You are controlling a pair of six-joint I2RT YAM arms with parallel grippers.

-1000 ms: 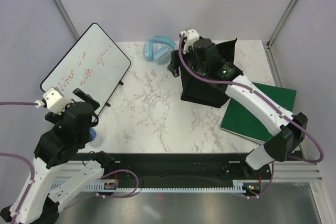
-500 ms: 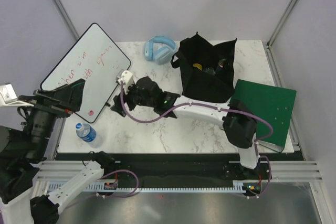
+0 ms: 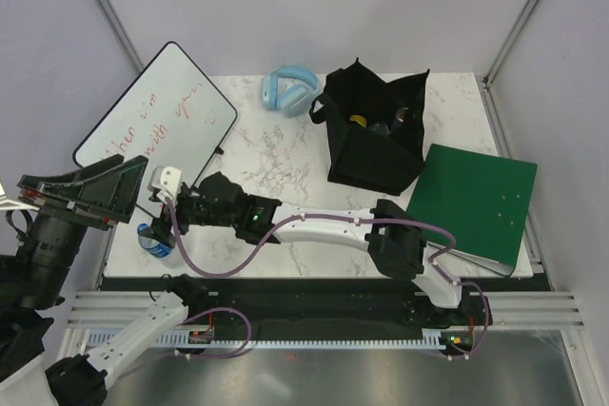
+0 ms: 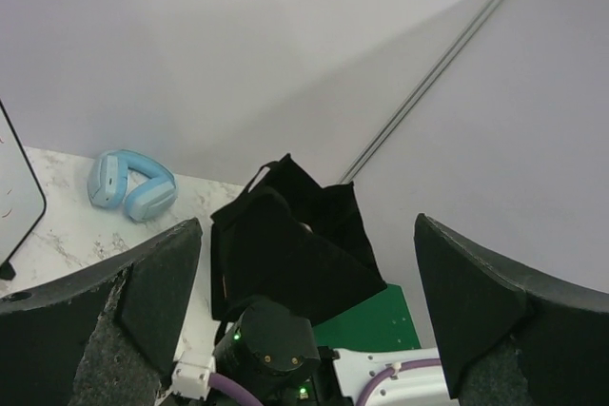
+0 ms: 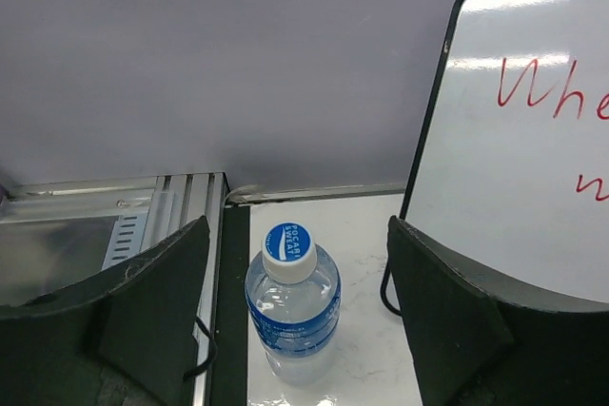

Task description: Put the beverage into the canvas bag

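While the right gripper (image 5: 297, 282) gapes open facing the upright beverage (image 5: 290, 316) at the near-left corner of the table (image 3: 285, 173), the canvas bag (image 3: 373, 145) stands far right, well apart; the left gripper (image 4: 304, 282) hangs released.

Notes right gripper (image 3: 164, 227) away from the canvas bag's left edge, which it was above a second ago; halfway across half a second ago, now stretched far over to the left. Finds beverage bottle (image 5: 290, 306) upright ahead of its spread fingers (image 5: 143, 311), touching neither; bag now well behind them, mouth uncovered. Logs left gripper (image 3: 95, 192) lifted away from over the bottle and swung out left, fingers wide, bottle now well below their tips.
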